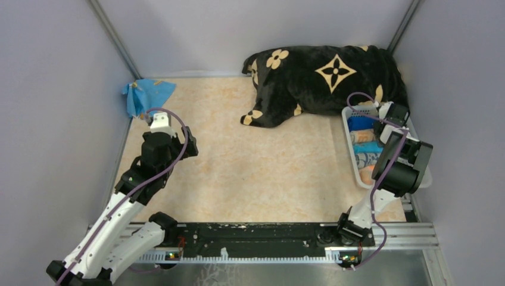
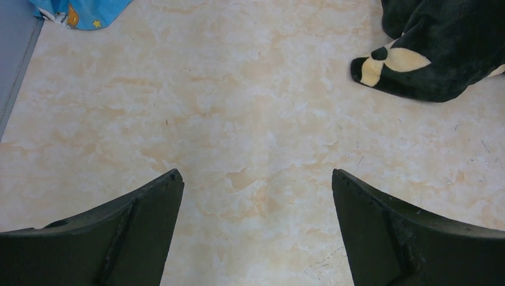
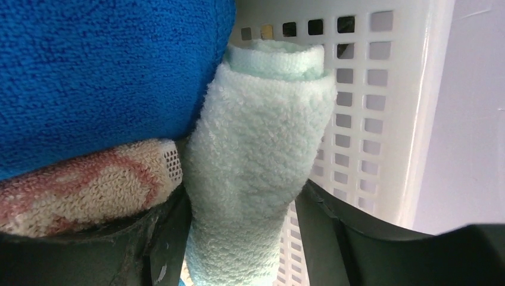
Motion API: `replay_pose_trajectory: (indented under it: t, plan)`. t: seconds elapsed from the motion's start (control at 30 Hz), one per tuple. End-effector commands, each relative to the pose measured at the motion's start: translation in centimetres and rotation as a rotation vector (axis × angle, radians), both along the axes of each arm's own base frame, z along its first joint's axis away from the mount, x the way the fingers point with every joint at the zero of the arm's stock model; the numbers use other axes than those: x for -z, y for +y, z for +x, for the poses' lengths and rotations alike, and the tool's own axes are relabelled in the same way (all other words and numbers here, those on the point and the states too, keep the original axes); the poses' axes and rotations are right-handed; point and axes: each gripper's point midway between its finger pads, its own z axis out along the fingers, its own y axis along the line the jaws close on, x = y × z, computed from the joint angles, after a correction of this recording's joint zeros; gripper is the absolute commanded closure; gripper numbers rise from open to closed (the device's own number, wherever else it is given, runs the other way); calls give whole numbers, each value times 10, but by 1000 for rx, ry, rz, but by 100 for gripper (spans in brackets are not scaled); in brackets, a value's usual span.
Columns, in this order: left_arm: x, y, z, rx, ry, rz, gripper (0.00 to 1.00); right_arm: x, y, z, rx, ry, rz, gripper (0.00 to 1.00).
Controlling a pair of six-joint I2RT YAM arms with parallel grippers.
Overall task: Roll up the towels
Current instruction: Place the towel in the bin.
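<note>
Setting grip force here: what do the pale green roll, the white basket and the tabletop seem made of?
Pale green roll: soft terry cloth, judging by its fuzzy looped pile. White basket: probably moulded plastic, smooth, with a grid of square holes. Tabletop: hard, flat, matte, beige marble print, perhaps laminate or vinyl; unclear which.

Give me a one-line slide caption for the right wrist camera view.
Rolled mint towel between the right pincer's fingers, inside the white basket beside a blue towel.
</note>
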Motion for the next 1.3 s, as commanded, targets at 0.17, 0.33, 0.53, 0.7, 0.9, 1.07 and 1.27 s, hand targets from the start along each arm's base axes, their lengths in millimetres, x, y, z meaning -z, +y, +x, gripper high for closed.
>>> replay_pose_trajectory:
  t: [0.17,0.33,0.53,0.7,0.9,1.07,1.27]
  plan:
    - [-9,-1,1,13,-39,-5,0,-71,-6,22,0,-191,-79,37]
    - [-10,0,0,11,-44,-6,0,-106,-3,22,-26,-271,-108,37]
    - [-11,-1,-1,15,-49,-11,0,-96,4,20,-48,-257,-77,38]
    - [-11,1,-2,10,-51,-10,0,-73,8,18,-52,-221,-39,42]
    - [-8,1,0,3,-42,-2,0,-31,11,16,-44,-133,25,51]
    - [-5,2,1,-2,-33,8,0,-6,13,13,-43,-92,50,59]
    - [-3,3,3,-13,-23,20,0,-5,7,15,-17,-109,28,57]
